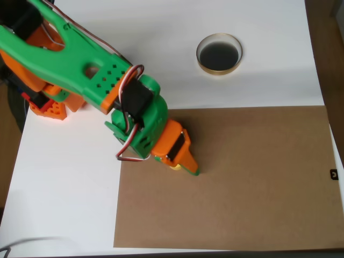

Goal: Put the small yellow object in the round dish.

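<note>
**Pincer down over the yellow piece, dish well apart**

From above, the green and orange arm [80, 64] reaches in from the upper left corner and slants down toward the middle of the table. Its pincer [183, 167] points down and to the right, the tip resting low over the brown cardboard sheet [242, 183] that covers the lower right part of the white table [64, 204].

Right at the pincer's tip a sliver of bright yellow peeks out: the small yellow object [175, 167], mostly hidden beneath the orange finger. It sits on the cardboard near that sheet's upper left corner. The fingers lie stacked under the camera, though the jaws stand about half open, and I cannot tell whether they press on the yellow piece or just hover around it.

The round dish [219, 69] stands on the bare white surface above the cardboard, up and to the right of the pincer and well apart from it. Its tan rim rings a dark inside.

Red, white and black wires [129, 121] loop along the arm's wrist.
</note>
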You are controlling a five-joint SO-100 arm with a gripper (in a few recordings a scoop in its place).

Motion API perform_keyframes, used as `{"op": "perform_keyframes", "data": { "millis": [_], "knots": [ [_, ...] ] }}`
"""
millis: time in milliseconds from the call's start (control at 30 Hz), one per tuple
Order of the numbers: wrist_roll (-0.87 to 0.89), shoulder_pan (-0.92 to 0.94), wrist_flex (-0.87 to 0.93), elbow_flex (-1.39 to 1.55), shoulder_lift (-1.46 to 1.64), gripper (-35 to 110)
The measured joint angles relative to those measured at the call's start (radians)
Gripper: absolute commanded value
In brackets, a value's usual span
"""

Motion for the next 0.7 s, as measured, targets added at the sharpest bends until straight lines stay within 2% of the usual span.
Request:
{"op": "perform_keyframes", "data": {
  "millis": [700],
  "knots": [
    [0.049, -0.018, 0.014, -0.064, -0.083, 20]
  ]
}}
